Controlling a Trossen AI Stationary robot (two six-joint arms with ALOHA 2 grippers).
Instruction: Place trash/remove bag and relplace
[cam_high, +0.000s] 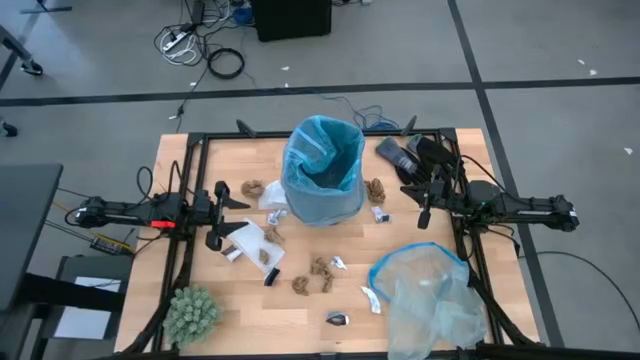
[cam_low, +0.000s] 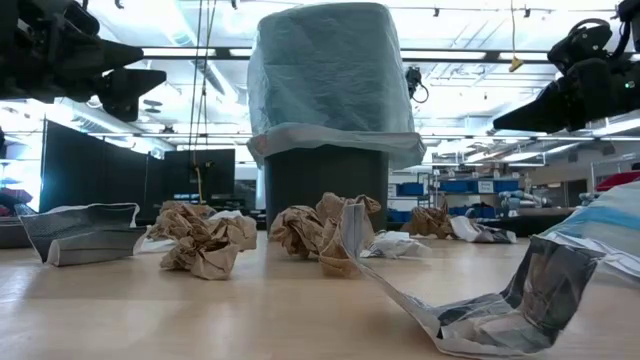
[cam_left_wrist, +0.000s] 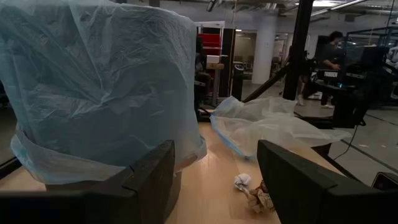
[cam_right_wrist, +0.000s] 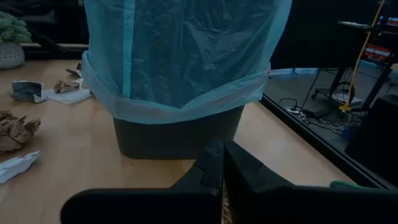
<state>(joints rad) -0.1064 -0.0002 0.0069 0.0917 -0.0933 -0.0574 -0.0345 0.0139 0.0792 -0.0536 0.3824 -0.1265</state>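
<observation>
Wooden table strewn with trash; left gripper open, right gripper closed, both empty.

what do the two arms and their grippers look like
Both arms are dark, slim and jointed. The left arm carries a red patch near the wrist and orange-yellow cabling at its outer end. The left gripper has two broad, flat black fingers; the right gripper has the same matte black fingers.

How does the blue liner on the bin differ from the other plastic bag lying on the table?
The blue liner is fitted over the upright dark bin, its edge folded down outside; the other plastic bag lies loose and slumped on the table. The liner is a stronger sky blue; the loose bag is paler and clearer, with a blue rim. Both are thin, crinkly plastic.
</observation>
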